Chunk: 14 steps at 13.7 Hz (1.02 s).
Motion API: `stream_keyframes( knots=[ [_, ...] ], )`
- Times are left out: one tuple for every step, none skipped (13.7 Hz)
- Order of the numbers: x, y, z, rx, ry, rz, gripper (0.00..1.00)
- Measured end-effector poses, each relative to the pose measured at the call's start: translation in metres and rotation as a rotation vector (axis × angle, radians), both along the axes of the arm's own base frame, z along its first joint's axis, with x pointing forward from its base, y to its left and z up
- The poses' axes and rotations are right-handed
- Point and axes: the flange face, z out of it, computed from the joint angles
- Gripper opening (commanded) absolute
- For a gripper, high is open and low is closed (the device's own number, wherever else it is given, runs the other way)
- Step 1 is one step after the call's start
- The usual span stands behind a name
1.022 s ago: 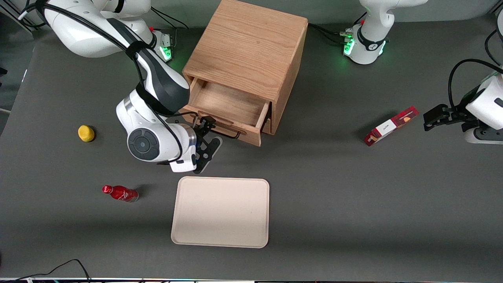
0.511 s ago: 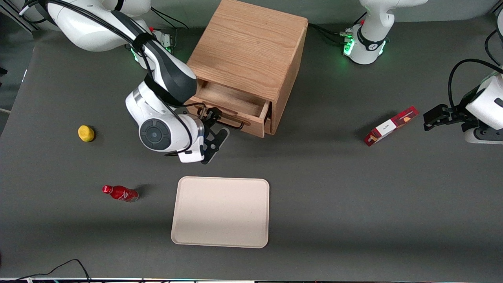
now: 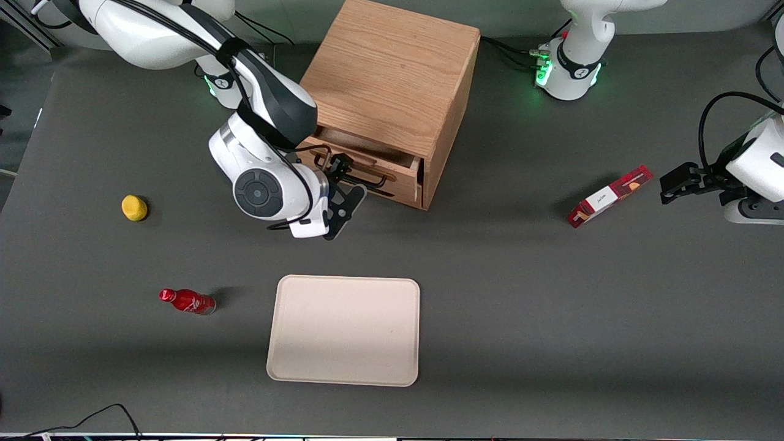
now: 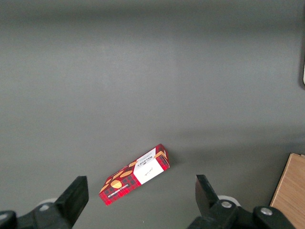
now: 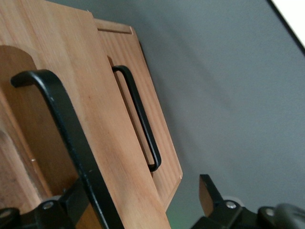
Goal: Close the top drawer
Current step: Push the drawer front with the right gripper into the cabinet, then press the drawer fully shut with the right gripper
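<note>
Your tool (image 3: 340, 184) sits open-fingered against the black wire pull (image 3: 361, 177) of the light oak top drawer (image 3: 367, 166), which sticks slightly out of the oak cabinet (image 3: 386, 79) near the worktop's edge farthest from the front camera, so push straight along its slide.

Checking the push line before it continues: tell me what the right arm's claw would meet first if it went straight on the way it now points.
Most likely the light oak top drawer itself: the right arm's claw sits at that drawer's flat front, by its black wire pull, aimed into the oak cabinet. Whether it already touches is unclear.
</note>
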Motion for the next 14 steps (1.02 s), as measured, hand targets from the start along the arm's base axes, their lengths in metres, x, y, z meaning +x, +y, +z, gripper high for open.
stream_keyframes(
  knots=[
    [-0.004,0.002,0.000,-0.002,0.003,0.005,1.00],
    [-0.008,0.004,0.000,-0.002,0.006,0.007,1.00],
    [-0.011,0.005,-0.001,-0.002,0.011,0.008,1.00],
    [-0.013,0.006,-0.001,-0.006,0.013,0.008,1.00],
    [-0.016,0.006,-0.002,-0.009,0.018,0.006,1.00],
    [-0.018,0.007,-0.003,-0.009,0.026,0.003,1.00],
    [-0.020,0.008,-0.003,-0.010,0.030,0.001,1.00],
    [-0.021,0.009,-0.003,-0.009,0.032,0.001,1.00],
    [-0.022,0.010,-0.003,-0.009,0.033,0.003,1.00],
    [-0.023,0.010,-0.004,-0.010,0.034,0.004,1.00],
    [-0.023,0.011,-0.004,-0.010,0.035,0.004,1.00],
    [-0.024,0.011,-0.005,-0.010,0.035,0.005,1.00],
    [-0.024,0.012,-0.005,-0.010,0.035,0.006,1.00],
    [-0.025,0.012,-0.005,-0.010,0.035,0.006,1.00]
  ],
)
